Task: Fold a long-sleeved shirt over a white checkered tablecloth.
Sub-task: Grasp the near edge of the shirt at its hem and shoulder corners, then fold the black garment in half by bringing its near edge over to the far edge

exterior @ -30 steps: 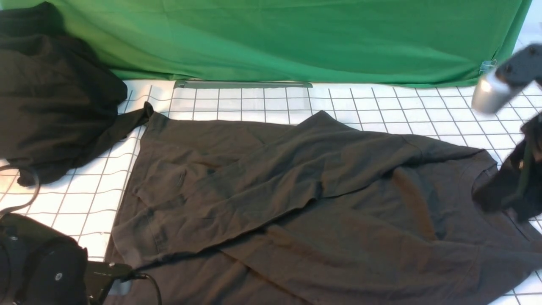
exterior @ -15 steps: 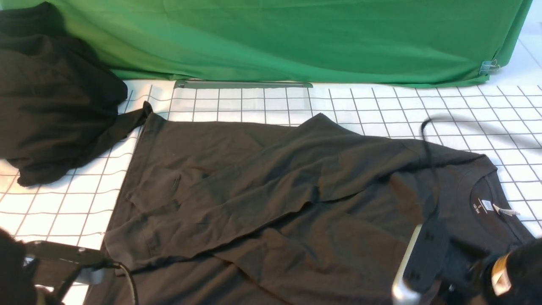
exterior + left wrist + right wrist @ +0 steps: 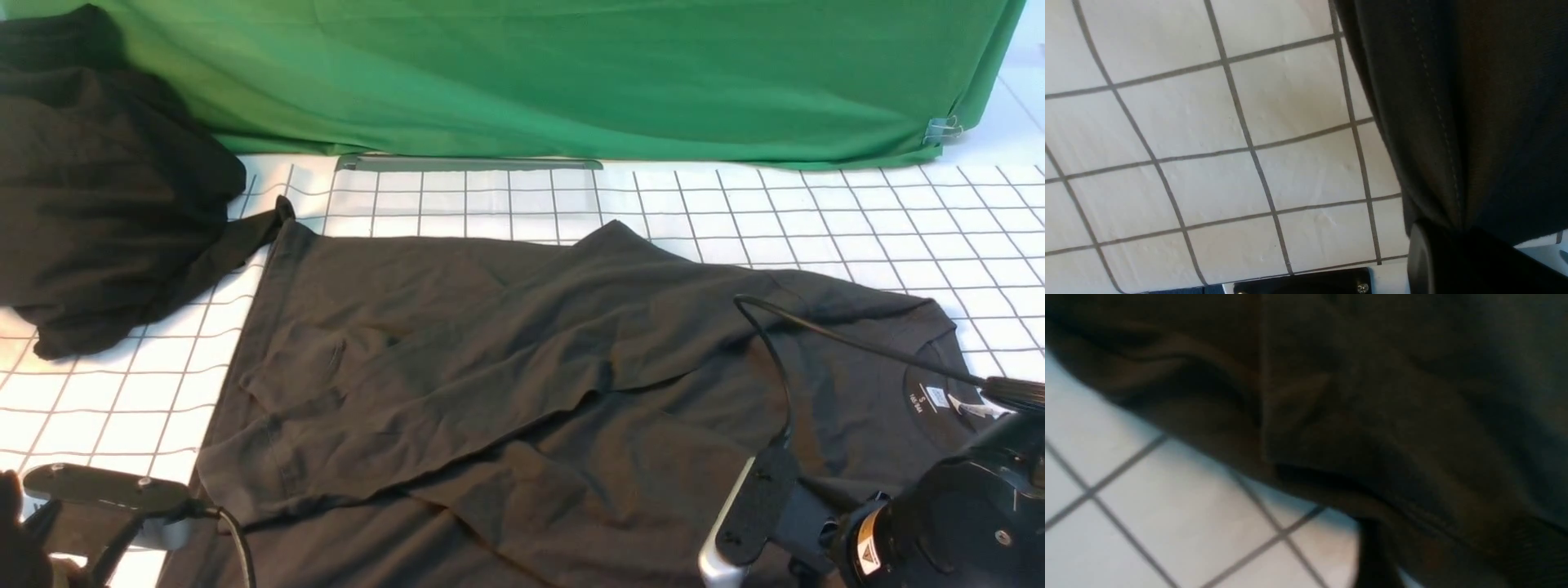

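Neck label: a small white label (image 3: 938, 398) sits inside the round collar of the large dark charcoal-olive long-sleeved shirt (image 3: 571, 367), with a white tag beside it; the print is too small to read.
Shirt position: spread across the wide white checkered tablecloth (image 3: 816, 212), collar towards the right, one sleeve folded over the body.
Surroundings: a blacker shapeless heap of plain cloth (image 3: 106, 188) lies far left, touching the shirt's far corner; a plain green cloth (image 3: 571, 73) hangs behind, held by a clip (image 3: 943, 128) at its right end.
In the way: the right arm (image 3: 955, 523) and its thin black cable (image 3: 775, 359) cross the shirt below the collar.
Left gripper (image 3: 1453, 261): the wrist view alone shows it – the stitched hem gathers into the dark jaws, pinched there.
Right gripper (image 3: 1372, 563): its wrist view is blurred – dark cloth over grid squares; the jaws stand open; I cannot tell whether they are moving.
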Controlling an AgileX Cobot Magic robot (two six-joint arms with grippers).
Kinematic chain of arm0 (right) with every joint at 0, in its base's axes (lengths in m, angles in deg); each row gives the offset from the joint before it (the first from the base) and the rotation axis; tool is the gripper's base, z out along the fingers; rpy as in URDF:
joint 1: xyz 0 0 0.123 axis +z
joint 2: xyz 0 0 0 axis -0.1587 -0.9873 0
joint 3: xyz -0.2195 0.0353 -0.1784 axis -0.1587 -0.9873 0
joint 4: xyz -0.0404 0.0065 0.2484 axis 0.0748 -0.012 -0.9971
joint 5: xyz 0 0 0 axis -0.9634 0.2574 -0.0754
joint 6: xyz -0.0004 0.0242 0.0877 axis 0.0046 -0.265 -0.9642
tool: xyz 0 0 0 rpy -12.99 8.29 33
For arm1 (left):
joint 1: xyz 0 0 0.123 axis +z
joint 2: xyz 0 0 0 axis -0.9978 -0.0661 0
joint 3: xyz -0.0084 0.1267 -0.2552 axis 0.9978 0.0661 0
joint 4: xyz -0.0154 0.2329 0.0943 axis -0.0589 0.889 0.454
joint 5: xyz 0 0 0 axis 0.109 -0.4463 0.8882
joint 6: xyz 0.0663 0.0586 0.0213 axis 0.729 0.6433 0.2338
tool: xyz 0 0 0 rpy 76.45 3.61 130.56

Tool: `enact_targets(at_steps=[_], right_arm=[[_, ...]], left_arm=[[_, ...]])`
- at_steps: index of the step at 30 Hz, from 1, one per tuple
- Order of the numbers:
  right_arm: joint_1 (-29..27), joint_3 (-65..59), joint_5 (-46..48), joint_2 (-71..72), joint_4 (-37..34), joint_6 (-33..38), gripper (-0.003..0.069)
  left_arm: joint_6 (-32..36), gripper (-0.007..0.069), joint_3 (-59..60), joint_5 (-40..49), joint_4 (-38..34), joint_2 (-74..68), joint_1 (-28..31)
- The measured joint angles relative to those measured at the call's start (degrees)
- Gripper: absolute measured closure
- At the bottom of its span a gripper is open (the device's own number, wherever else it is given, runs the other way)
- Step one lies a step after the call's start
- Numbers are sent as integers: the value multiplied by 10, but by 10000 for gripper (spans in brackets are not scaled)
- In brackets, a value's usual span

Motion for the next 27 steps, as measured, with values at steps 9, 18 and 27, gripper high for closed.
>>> enact_targets(at_steps=[9,18,27], right_arm=[[1,-5,99,63,-15,-41,622],[4,42,209,216,56,-98,628],[-78,207,201,131,96,-62,629]], left_arm=[[0,601,-20,31,-39,72,0],[-44,601,-147,40,39,94,0],[-27,601,-316,20,100,-98,51]])
